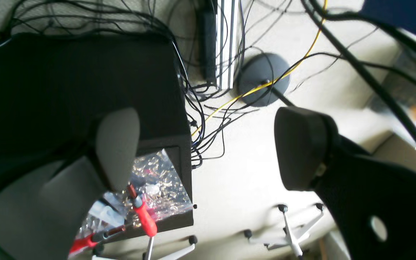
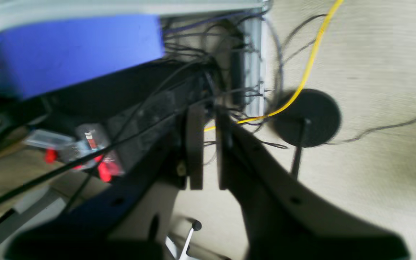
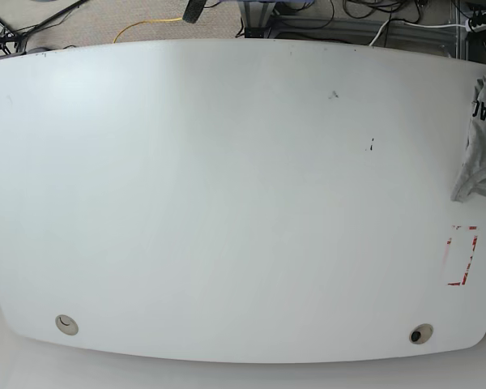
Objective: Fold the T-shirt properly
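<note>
Grey T-shirt (image 3: 483,142) at right edge of the base view, partly out of frame, lying on white bench (image 3: 227,194). Left fingers (image 1: 208,148) spread wide, empty, over floor cables. Right fingers (image 2: 208,144) pressed nearly together, pinching nothing. Bag of small parts (image 1: 157,187) on top of black box (image 1: 85,90).

One T-shirt (image 3: 479,142) lies on one tabletop (image 3: 227,203), which has two holes (image 3: 66,324). Two claws: left (image 1: 208,148), right (image 2: 208,151). One yellow cable (image 1: 265,85); perhaps two red-handled tools (image 1: 144,216).
</note>
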Robot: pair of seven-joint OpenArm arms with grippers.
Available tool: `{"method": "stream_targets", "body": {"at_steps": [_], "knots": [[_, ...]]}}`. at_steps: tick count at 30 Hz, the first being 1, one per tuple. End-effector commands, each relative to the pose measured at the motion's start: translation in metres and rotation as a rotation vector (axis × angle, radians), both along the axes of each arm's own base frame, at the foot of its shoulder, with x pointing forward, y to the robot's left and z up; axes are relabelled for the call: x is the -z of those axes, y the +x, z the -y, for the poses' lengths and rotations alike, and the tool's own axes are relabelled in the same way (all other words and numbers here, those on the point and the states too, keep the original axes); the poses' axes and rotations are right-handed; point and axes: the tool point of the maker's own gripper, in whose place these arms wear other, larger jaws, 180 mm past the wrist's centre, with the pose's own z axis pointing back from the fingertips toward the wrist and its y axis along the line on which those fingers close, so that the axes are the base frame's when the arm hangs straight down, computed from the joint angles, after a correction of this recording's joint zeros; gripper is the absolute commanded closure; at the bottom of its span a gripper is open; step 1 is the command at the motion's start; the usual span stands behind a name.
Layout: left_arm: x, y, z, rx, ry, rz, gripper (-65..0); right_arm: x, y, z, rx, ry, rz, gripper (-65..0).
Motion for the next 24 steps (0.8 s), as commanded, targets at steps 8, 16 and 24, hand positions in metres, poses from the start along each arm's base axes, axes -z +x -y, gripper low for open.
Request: {"method": "stream_targets", "body": {"at_steps": [8,16,24], "knots": [[0.030,0.016,-0.027,0.038,0.133,-0.055,-54.0,0.032,0.015,0.005,-0.022,-0.088,-0.033,-4.9],[0.038,0.048,-0.047,0.037,0.237,-0.073,-54.0,0.050,0.037,0.018,-0.056,-0.195,-0.048,-4.9],[0.039,0.069,-0.055,0.033,0.277,-0.055,-54.0,0.063,0.047,0.032,-0.095,-0.289,-0.084,-4.9]]}}
